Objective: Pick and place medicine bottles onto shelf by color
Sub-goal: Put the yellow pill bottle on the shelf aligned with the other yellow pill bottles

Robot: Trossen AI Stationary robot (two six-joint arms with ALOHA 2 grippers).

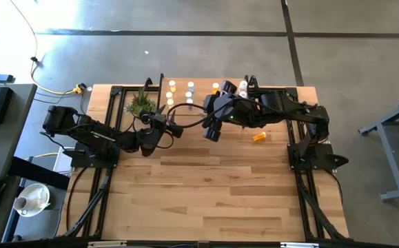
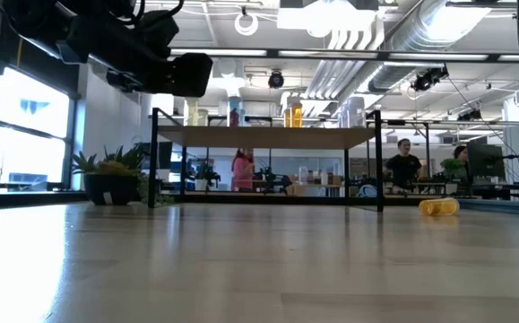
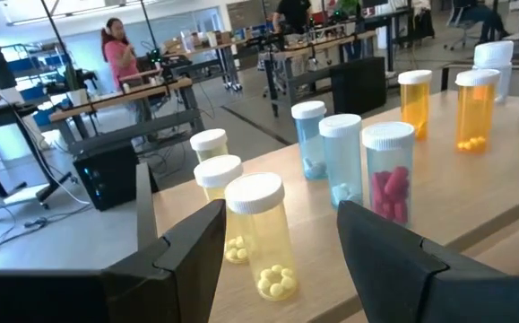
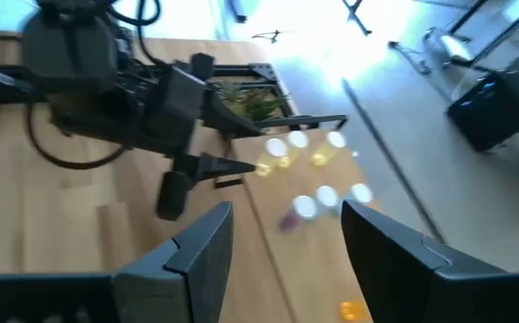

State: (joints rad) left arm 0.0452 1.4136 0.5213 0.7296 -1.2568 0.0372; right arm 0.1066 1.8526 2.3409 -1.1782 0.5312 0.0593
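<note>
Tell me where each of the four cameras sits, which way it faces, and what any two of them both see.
High view: overhead, looking straight down on the table; both arms show.
Low view: tabletop height, facing the shelf; an arm overhead.
Left wrist view: facing the medicine bottles past the open left gripper.
Right wrist view: looking down past the open right gripper at the left arm.
Shared: high and low views both show the fallen orange bottle.

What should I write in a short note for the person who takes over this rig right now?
Left gripper: jaws open, empty, at the shelf's plant end, facing the yellow white-capped pill bottles.
Right gripper: jaws open, empty, raised above the table.
Low light-wood shelf on black legs: yellow, pale blue, pink-filled and orange bottles stand on it.
Right: one orange bottle lying on the big wooden table.
</note>
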